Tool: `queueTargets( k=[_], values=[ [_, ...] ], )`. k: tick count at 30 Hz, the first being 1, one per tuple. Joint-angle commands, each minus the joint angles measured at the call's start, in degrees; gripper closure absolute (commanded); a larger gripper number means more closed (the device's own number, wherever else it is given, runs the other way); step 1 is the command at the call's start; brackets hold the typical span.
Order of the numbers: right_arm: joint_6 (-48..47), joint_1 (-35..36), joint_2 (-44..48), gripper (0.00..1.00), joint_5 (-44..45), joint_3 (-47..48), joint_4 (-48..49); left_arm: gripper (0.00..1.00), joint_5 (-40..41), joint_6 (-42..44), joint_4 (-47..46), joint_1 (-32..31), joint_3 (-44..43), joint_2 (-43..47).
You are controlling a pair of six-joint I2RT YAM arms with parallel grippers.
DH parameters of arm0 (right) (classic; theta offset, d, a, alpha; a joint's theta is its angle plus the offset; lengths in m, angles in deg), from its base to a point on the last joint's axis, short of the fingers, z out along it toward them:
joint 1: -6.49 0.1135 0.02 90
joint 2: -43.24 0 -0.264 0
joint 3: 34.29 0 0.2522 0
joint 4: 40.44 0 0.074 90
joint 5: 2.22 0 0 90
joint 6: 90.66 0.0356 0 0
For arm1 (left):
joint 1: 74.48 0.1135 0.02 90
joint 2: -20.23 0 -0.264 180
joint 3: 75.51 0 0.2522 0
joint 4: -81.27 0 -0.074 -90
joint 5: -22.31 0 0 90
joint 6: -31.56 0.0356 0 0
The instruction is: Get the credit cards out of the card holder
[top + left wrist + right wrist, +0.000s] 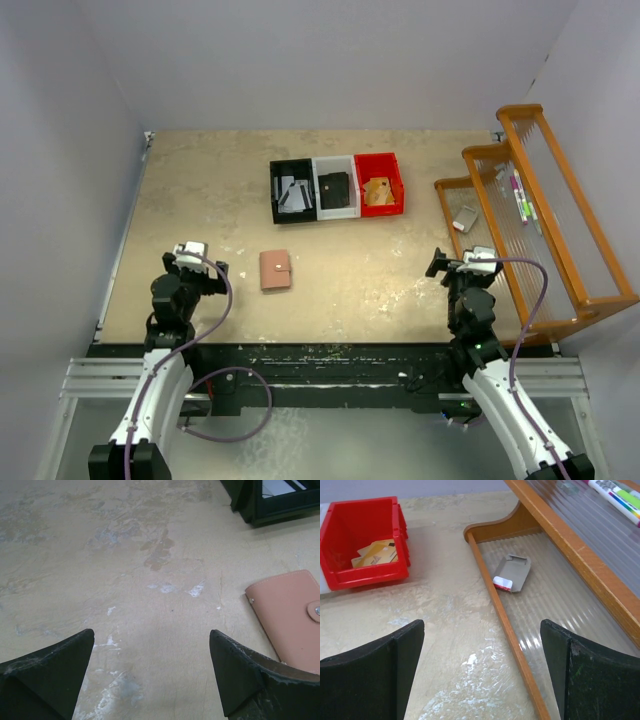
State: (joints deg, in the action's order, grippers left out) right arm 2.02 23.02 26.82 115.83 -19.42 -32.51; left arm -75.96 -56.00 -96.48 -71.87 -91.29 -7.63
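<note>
The salmon-pink card holder (275, 269) lies folded shut on the table, snap tab on its right side. It also shows at the right edge of the left wrist view (292, 617). No grey cards show outside it; its inside is hidden. My left gripper (200, 262) is open and empty, left of the holder and apart from it; in its own view (152, 672) the jaws stand wide over bare table. My right gripper (447, 265) is open and empty at the right, beside the wooden rack; its own view (482, 672) shows wide jaws.
Three bins stand at the back: a black bin (292, 190) with grey flat pieces, a white bin (335, 187) with a black wallet, a red bin (380, 184) with tan-orange flat pieces. A wooden rack (530, 220) at right holds markers and a small grey box (512, 572).
</note>
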Motion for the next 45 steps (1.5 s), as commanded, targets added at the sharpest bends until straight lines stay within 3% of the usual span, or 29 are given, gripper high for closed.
queueTargets(
  k=[1, 5, 8, 12, 16, 19, 23, 25, 30, 35, 40, 42, 43, 44, 45],
  values=[
    [1.4, 0.1, 0.9, 0.0, 3.4, 2.0, 0.3, 0.01, -6.2, 2.2, 1.8, 0.1, -6.4, -0.9],
    [1.8, 0.1, -2.4, 0.0, 6.3, 11.3, -5.5, 0.01, -6.5, 4.1, 10.6, 0.0, -20.7, -9.2],
    [14.3, 0.1, -6.3, 0.0, 10.4, 21.7, -16.7, 0.01, -7.8, 5.3, 20.6, 0.1, -31.4, -15.7],
    [27.3, 0.1, -13.1, 0.0, 12.2, 29.7, -20.9, 0.01, -15.0, 6.2, 32.3, 0.0, -42.3, -24.9],
    [39.9, 0.1, -21.6, 0.0, 6.2, 36.2, -26.8, 0.01, -20.0, 9.1, 41.8, 0.1, -50.8, -31.6],
    [38.4, 0.1, -26.6, 0.0, -3.8, 37.5, -22.0, 0.01, -21.2, 11.2, 48.5, 0.1, -55.9, -35.4],
    [32.9, 0.1, -32.0, 0.0, -22.2, 35.0, -8.2, 0.01, -20.2, 12.6, 52.4, 0.1, -58.6, -36.6],
    [32.9, 1.6, -37.8, 0.0, -25.0, 37.0, -8.4, 0.01, -19.4, 13.1, 52.8, 0.2, -58.6, -36.0],
    [30.1, 15.8, -51.2, 0.0, -13.7, 43.6, -12.0, 0.01, -18.5, 16.5, 55.8, 0.2, -58.9, -36.0],
    [30.4, 24.2, -61.1, 0.0, -8.3, 47.2, -9.6, 0.01, -12.0, 19.2, 55.2, 0.5, -57.5, -38.4],
    [30.1, 35.4, -74.9, 0.0, 3.3, 61.9, -21.6, 0.01, -11.5, 19.6, 56.0, 0.8, -57.8, -39.6],
    [39.1, 33.6, -78.5, 0.0, -0.4, 66.9, -28.9, 0.01, -11.4, 19.7, 56.2, 1.1, -58.2, -39.6],
    [41.2, 30.9, -79.7, 0.0, -6.8, 68.2, -29.8, 0.01, -11.5, 19.6, 56.4, 1.2, -58.6, -39.6],
    [41.8, 28.5, -80.3, 0.0, -12.6, 68.0, -28.4, 0.01, -11.7, 19.4, 56.6, 1.2, -58.9, -39.7],
    [40.7, 28.5, -80.3, 0.0, -12.7, 67.5, -26.0, 0.01, -12.0, 19.1, 56.8, 1.4, -59.3, -39.8]
  ],
)
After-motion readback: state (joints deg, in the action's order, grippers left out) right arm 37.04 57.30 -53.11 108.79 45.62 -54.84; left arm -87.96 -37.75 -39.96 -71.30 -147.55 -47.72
